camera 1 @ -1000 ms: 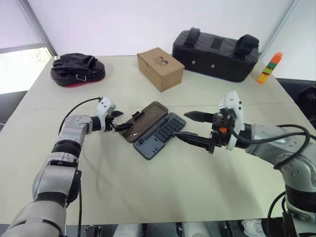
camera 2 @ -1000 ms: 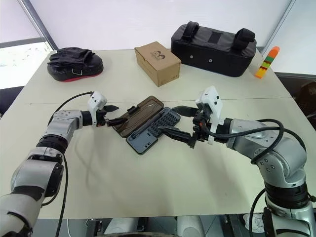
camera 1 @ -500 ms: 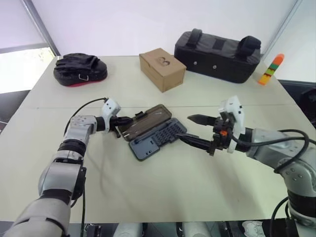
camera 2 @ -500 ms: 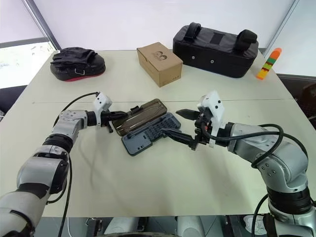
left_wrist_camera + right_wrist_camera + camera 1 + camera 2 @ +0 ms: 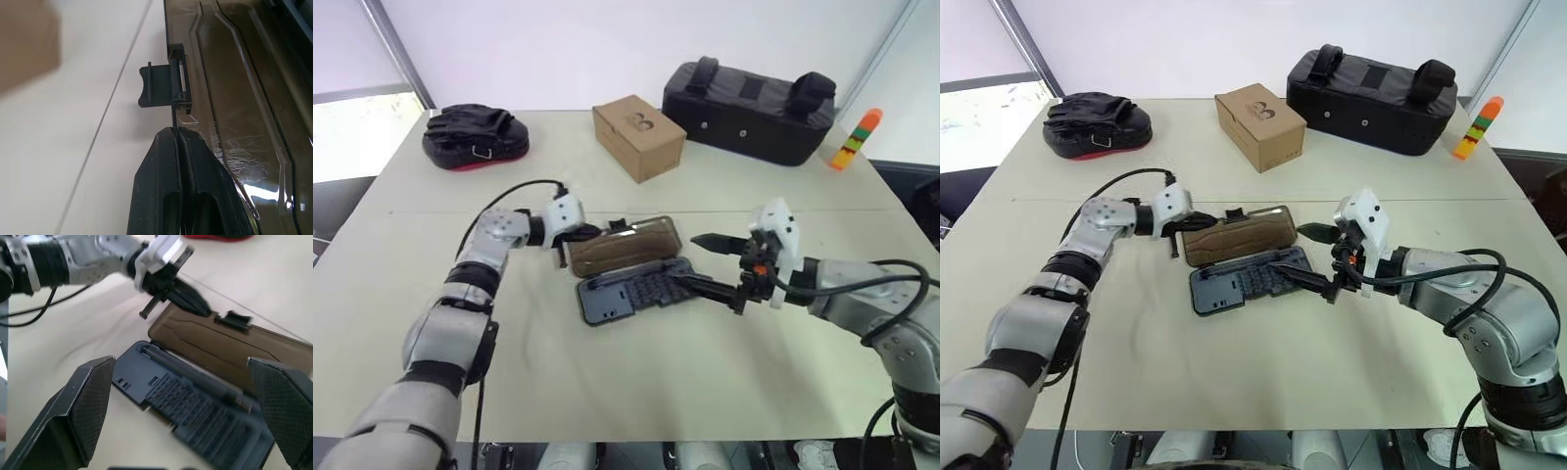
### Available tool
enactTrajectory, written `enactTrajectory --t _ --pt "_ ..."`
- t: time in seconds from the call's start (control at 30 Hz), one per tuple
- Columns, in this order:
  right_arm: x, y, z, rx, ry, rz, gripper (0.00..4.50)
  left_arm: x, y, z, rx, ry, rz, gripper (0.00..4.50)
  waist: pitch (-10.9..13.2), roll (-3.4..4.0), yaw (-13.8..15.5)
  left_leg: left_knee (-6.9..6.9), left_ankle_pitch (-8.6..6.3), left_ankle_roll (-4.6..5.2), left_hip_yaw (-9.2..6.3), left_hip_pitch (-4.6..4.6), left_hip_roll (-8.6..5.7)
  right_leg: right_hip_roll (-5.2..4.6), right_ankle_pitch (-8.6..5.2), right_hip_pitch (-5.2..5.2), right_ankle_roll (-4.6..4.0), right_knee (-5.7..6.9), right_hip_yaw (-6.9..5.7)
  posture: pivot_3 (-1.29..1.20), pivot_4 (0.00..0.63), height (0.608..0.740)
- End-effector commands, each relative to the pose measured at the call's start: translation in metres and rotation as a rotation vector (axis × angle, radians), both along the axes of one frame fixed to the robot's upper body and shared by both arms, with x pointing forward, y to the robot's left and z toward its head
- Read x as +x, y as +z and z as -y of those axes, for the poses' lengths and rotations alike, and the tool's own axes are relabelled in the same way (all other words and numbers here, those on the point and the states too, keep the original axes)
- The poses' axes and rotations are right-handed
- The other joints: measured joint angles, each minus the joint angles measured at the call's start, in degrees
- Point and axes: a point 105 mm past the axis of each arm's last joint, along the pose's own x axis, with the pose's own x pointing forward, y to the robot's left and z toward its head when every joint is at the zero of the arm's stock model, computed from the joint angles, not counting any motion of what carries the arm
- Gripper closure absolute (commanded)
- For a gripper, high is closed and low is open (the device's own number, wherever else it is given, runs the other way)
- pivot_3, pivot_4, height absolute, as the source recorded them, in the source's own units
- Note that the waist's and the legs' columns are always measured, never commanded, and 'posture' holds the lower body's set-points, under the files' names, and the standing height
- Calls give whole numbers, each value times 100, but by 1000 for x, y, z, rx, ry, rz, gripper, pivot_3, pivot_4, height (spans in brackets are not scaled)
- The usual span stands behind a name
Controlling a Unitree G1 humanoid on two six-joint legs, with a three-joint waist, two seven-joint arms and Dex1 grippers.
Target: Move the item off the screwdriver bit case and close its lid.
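The screwdriver bit case (image 5: 628, 293) lies open mid-table, its dark blue-grey tray showing rows of bits. Its smoky-brown lid (image 5: 626, 245) lies behind the tray, with the black latch tab (image 5: 159, 90) on its far edge. My left gripper (image 5: 581, 233) is shut on the lid's far edge, close to the latch; the left wrist view shows the thin edge between the closed fingers (image 5: 161, 166). My right gripper (image 5: 1289, 249) is open at the tray's right end, its lower finger lying over that end. The item is out of view; nothing rests on the tray or lid.
At the back stand a brown cardboard box (image 5: 638, 135) and a big black padded bag (image 5: 749, 110). A black pad with a red underside (image 5: 475, 137) lies back left. A coloured block stack (image 5: 855, 139) stands back right. Bare table (image 5: 636, 372) stretches in front.
My left gripper closed on the lid's edge and moved right, swinging the whole case from diagonal to almost crosswise. My right gripper stayed open and hardly moved.
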Motion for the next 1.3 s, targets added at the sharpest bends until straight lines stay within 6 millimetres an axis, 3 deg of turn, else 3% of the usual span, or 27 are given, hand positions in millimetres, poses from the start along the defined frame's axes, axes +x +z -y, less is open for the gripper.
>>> enactTrajectory --t 0.03,0.27,0.63,0.9,1.0,1.13,1.23,1.3 --pt "-6 -3 3 -33 3 12 0 -16 -2 23 101 -199 52 4436 0 0 -10 0 0 1 0 -5 0 0 0 -3 0 2 0 0 150 740" --pt "-13 -13 10 -57 -29 -16 0 -29 -17 22 160 -289 31 4436 0 0 -34 58 -9 16 -2 -53 12 26 0 -38 1 14 0 0 150 740" --pt "-10 -13 11 -57 -35 -11 0 -14 -18 1 111 -114 -14 4436 0 0 -37 77 -9 16 -2 -51 15 27 7 -31 12 27 2 0 150 740" --pt "-6 -12 10 -54 -24 -4 0 -14 -20 -1 90 -93 -39 4436 0 0 -37 80 -9 15 -1 -50 15 26 7 -31 12 31 3 0 150 740" --pt "-6 -12 10 -55 -21 -2 0 -14 -20 -1 85 -93 -39 3537 0 0 -31 80 -9 15 -1 -49 14 26 7 -31 12 31 3 0 150 740" --pt "-6 -12 9 -56 -17 -6 0 -13 -18 1 67 -85 -22 1549 -1 1 -20 80 -9 16 -1 -49 14 24 7 -30 12 31 3 0 150 740" --pt "-7 -12 9 -56 -16 -8 0 0 4 -1 -90 10 -49 55 -1 1 -18 81 -9 16 -1 -49 14 24 7 -29 12 30 3 0 150 740" --pt "-7 -12 10 -55 -19 -10 0 9 26 -8 -208 73 -64 55 0 0 -21 81 -9 16 -1 -50 13 24 7 -30 12 29 3 0 150 740"
